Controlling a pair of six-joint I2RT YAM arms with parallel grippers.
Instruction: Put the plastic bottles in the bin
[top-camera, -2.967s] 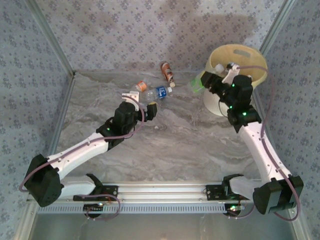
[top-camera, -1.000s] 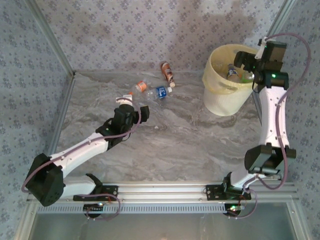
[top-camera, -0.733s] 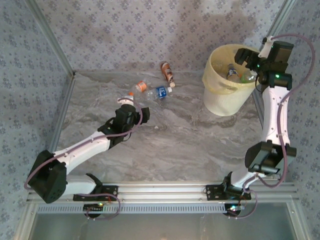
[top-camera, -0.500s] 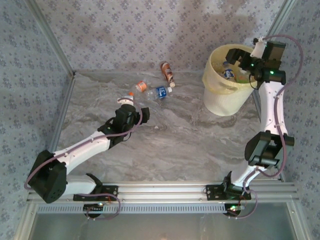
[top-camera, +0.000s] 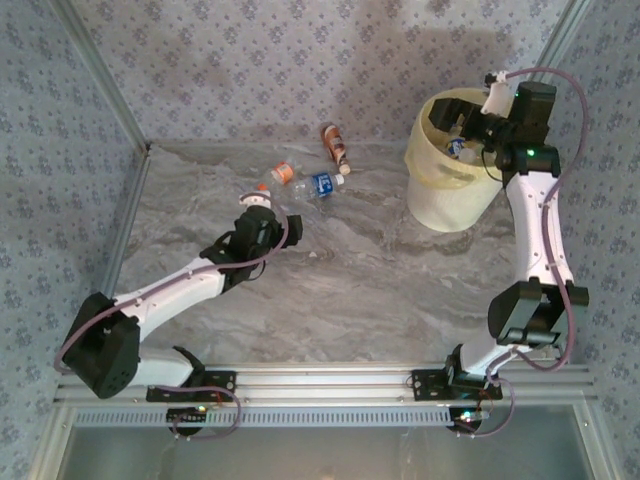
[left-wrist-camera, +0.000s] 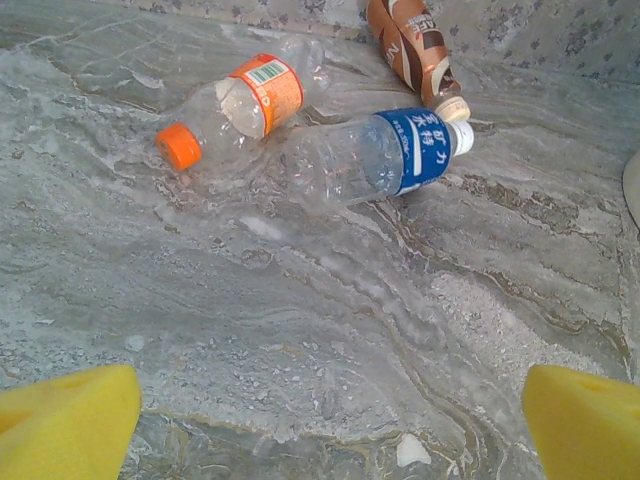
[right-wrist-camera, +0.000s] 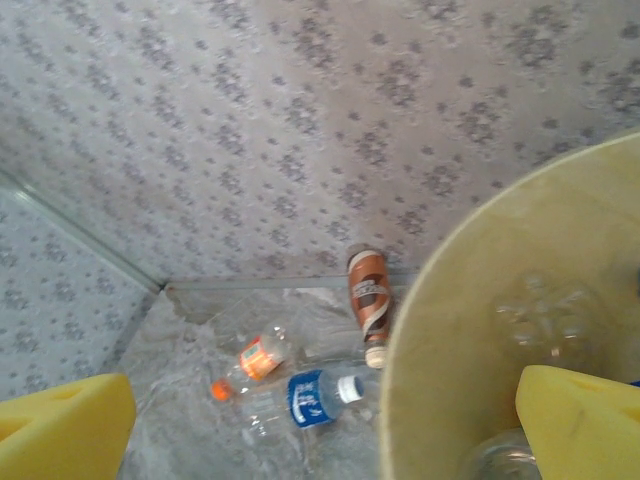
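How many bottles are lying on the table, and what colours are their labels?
orange-label bottle: 1
blue-label bottle: 1
brown-label bottle: 1
Total on the table: 3

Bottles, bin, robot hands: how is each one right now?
orange-label bottle: lying on its side, capped.
blue-label bottle: lying on its side, capped.
brown-label bottle: lying on its side, capped.
bin: upright, bottles inside.
left gripper: open, empty.
right gripper: open, empty, at the bin.
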